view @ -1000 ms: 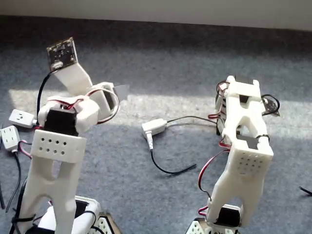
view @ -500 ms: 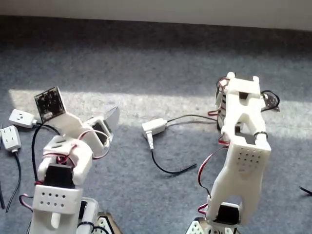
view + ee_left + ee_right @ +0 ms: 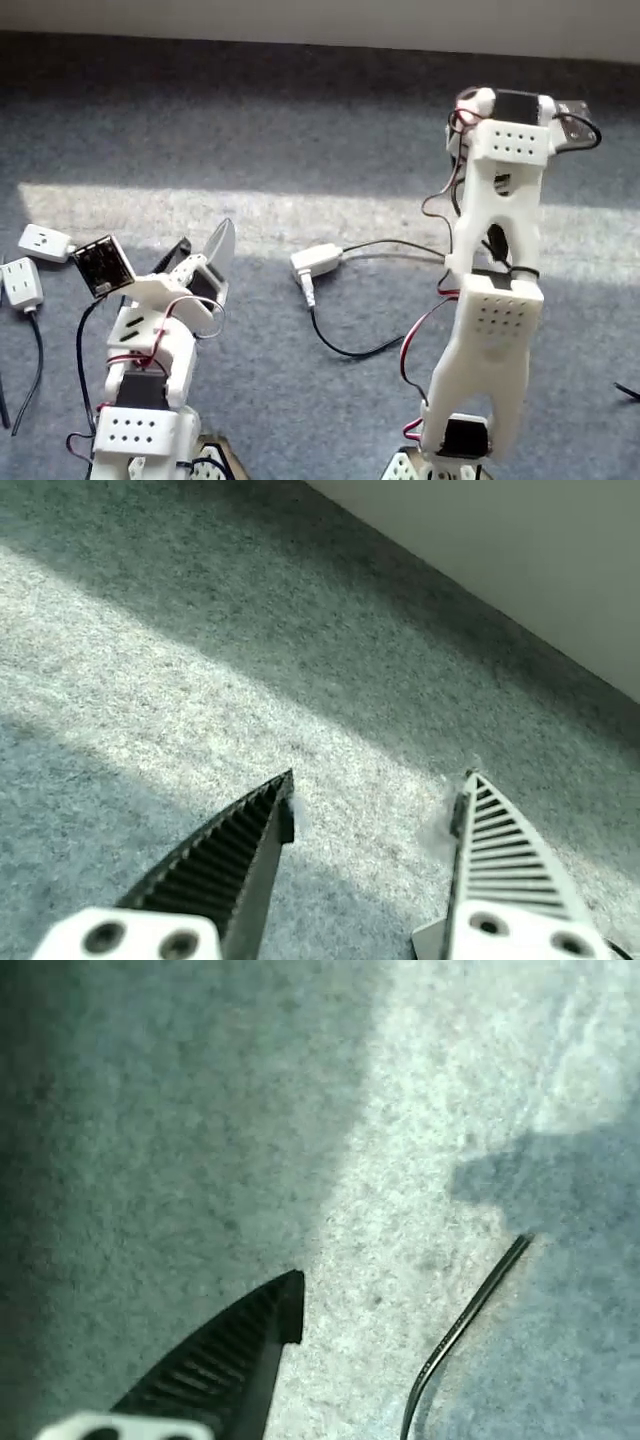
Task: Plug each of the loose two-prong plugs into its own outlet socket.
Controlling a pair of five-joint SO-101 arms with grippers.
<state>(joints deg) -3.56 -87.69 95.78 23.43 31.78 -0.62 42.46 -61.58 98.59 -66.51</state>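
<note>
A white two-prong plug (image 3: 318, 261) lies on the grey carpet between the arms, with a white cable end joined to its near end and thin cables trailing right. Two white outlet sockets (image 3: 44, 241) (image 3: 20, 282) lie at the far left edge. My left gripper (image 3: 212, 252) (image 3: 378, 788) is folded back near its base, left of the plug, open over bare carpet. The right arm (image 3: 495, 200) stretches away on the right of the plug. My right gripper (image 3: 400, 1300) is open with nothing in it: one dark finger (image 3: 245, 1355) shows beside a thin dark cable end (image 3: 468, 1318).
A black cable loop (image 3: 345, 345) curls on the carpet below the plug. Another dark cable (image 3: 35, 365) runs from the sockets toward the near left edge. A pale wall base (image 3: 320, 20) borders the far side. A sunlit band crosses the carpet.
The left arm has folded down and back toward its base, its wrist dropping from high up. The right arm has stretched out farther from its base. The plug and sockets have not moved.
</note>
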